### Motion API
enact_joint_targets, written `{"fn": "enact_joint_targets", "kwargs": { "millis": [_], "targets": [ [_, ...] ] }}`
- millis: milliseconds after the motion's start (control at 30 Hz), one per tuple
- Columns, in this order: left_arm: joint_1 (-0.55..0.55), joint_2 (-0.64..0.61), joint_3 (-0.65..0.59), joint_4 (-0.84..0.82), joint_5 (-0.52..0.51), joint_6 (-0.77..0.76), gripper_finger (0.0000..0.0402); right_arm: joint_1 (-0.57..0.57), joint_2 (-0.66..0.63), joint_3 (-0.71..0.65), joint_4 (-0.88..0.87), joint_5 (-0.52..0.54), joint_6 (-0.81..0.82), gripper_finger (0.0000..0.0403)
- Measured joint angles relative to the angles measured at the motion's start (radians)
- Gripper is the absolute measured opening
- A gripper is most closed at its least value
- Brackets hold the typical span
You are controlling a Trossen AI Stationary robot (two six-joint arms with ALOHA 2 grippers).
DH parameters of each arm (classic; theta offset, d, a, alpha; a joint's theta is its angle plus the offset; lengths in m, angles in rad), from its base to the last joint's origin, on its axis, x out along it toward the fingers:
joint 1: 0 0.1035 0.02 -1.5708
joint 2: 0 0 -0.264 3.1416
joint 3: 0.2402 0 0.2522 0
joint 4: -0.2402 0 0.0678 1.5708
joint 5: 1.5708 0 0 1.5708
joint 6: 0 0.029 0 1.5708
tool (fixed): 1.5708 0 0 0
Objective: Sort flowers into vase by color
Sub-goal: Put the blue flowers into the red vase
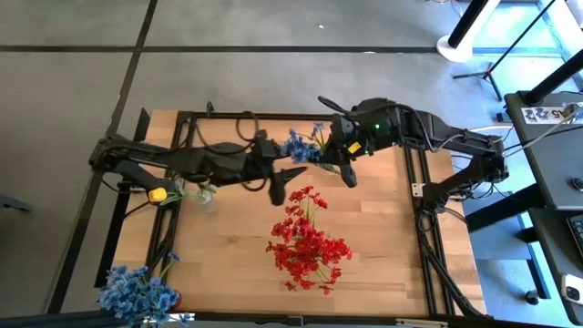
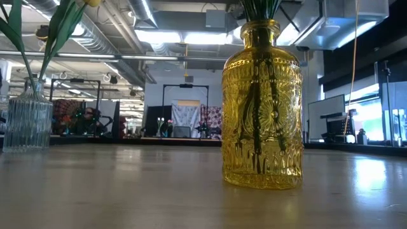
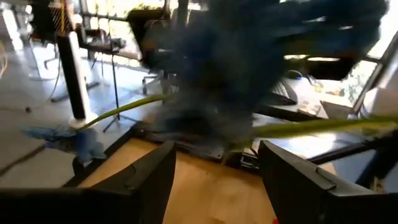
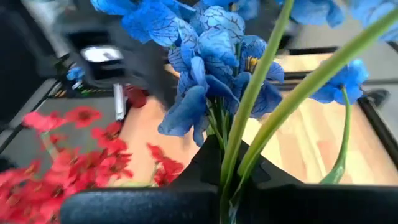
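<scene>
High view is showing both arms meeting over the far middle of the wooden table [image 1: 237, 237]. The right gripper [image 1: 330, 162] is clamping the green stems of a blue flower sprig [image 1: 299, 146], with the blooms pointing toward the left arm. Right wrist view is confirming this: the stems [image 4: 249, 118] are passing between the closed dark fingers and the blue blooms [image 4: 211, 56] are filling the space ahead.

The left gripper [image 1: 284, 178] is sitting just beside that sprig, its fingers [image 3: 298, 180] standing wide apart with nothing between them. In the left wrist view, blurred blue blooms [image 3: 249, 56] are hanging just ahead of the open fingers, and green stems are crossing the picture.

A bunch of red flowers [image 1: 308, 244] is standing in the yellow glass vase [image 2: 262, 105] near the table's middle, toward the near edge. A second bunch of blue flowers [image 1: 137, 290] is standing at the near left corner. A clear ribbed vase [image 2: 27, 124] is holding a yellow flower [image 1: 158, 194] on the left side, close under the left arm.
</scene>
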Motion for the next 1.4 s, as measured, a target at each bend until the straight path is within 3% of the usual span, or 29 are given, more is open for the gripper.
{"fn": "enact_joint_targets", "kwargs": {
  "millis": [267, 467, 800, 933, 1033, 1167, 1400],
  "targets": [
    [0.058, 0.041, 0.000, 0.109, 0.100, -0.097, 0.0223, -0.027, 0.006, 0.000, -0.043, -0.070, -0.132, 0.0006],
    [0.074, 0.053, 0.000, 0.169, 0.112, -0.114, 0.0219, -0.025, 0.032, 0.000, -0.068, -0.040, -0.137, 0.0008],
    [0.083, 0.055, 0.000, 0.128, 0.145, -0.138, 0.0109, -0.032, 0.043, 0.000, -0.055, -0.033, -0.152, 0.0015],
    [0.083, 0.055, 0.000, 0.116, 0.133, -0.128, 0.0089, -0.032, 0.043, 0.000, -0.044, -0.029, -0.147, 0.0020],
    [0.083, 0.052, 0.000, 0.113, 0.125, -0.128, 0.0067, -0.032, 0.043, 0.000, -0.036, -0.007, -0.146, 0.0044],
    [0.070, 0.039, 0.000, 0.096, 0.125, -0.119, 0.0013, -0.031, 0.043, 0.000, -0.029, -0.005, -0.110, 0.0108],
    [0.038, -0.094, 0.000, -0.002, 0.140, -0.094, 0.0006, -0.031, -0.011, 0.000, 0.005, -0.006, -0.031, 0.0242]
  ]
}}
